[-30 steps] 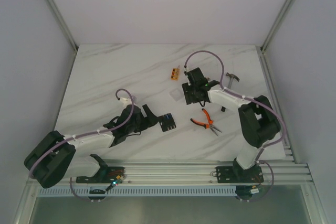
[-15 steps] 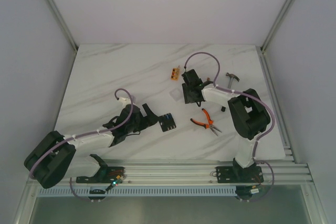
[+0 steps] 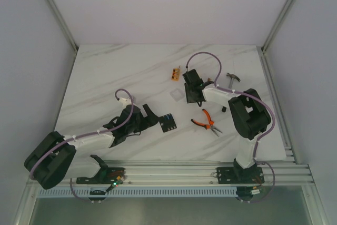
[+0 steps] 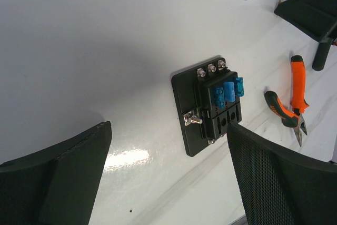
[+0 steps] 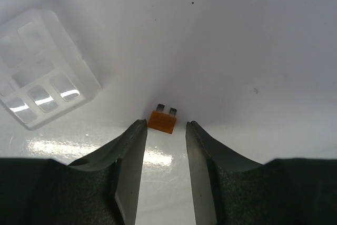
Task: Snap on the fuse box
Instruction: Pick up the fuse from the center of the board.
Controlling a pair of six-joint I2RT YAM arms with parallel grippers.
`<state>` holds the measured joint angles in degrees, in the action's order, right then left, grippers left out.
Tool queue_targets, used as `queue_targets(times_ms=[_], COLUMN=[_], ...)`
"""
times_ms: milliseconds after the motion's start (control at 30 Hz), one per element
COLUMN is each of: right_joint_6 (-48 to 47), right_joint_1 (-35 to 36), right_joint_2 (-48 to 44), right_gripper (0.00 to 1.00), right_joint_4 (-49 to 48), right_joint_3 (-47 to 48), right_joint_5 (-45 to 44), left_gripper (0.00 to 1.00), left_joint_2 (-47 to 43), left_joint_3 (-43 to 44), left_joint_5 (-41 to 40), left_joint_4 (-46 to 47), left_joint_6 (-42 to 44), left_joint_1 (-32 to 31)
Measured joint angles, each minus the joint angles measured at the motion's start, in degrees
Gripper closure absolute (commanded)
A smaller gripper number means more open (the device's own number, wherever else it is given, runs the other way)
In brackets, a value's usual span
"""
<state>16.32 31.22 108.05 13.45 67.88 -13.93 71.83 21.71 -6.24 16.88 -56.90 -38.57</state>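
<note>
Presently fuse box [image 4: 210,104] flat on bench [image 3: 105,77] toward near edge, mid-width, just ahead of left fingers [image 4: 68,177], spread wide, empty; left arm [image 3: 95,138] nearer. Right fingers [image 5: 129,167] part-open, empty, orange fuse [image 5: 162,121] just beyond tips.

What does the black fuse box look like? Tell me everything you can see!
The fuse box is a black plastic block on a flat black plate. Blue fuses sit in its slots, and silver screws line one edge, with one more on the side. It has no cover on. It lies flat on the white table, and nothing grips it.
</note>
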Motion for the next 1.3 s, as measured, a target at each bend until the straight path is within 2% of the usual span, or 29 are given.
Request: queue_targets(times_ms=[433, 767, 1300], right_joint_6=[1.55, 3.21, 4.13], right_joint_1=[-0.26, -0.22, -0.13], right_joint_2=[0.02, 0.46, -0.48], right_gripper=[0.55, 0.65, 0.64], right_joint_4=[-0.31, -1.22, -2.27], right_joint_3=[0.00, 0.00, -1.66], right_joint_5=[1.90, 0.52, -1.18], left_gripper=[0.00, 0.00, 0.00], left_joint_2=[0.00, 0.00, 0.00], left_joint_3=[0.00, 0.00, -0.02], left_joint_5=[-0.02, -0.02, -0.02], left_joint_4=[0.00, 0.00, 0.00], left_joint_6=[-0.02, -0.07, -0.26], left_joint_1=[0.00, 0.00, 0.00])
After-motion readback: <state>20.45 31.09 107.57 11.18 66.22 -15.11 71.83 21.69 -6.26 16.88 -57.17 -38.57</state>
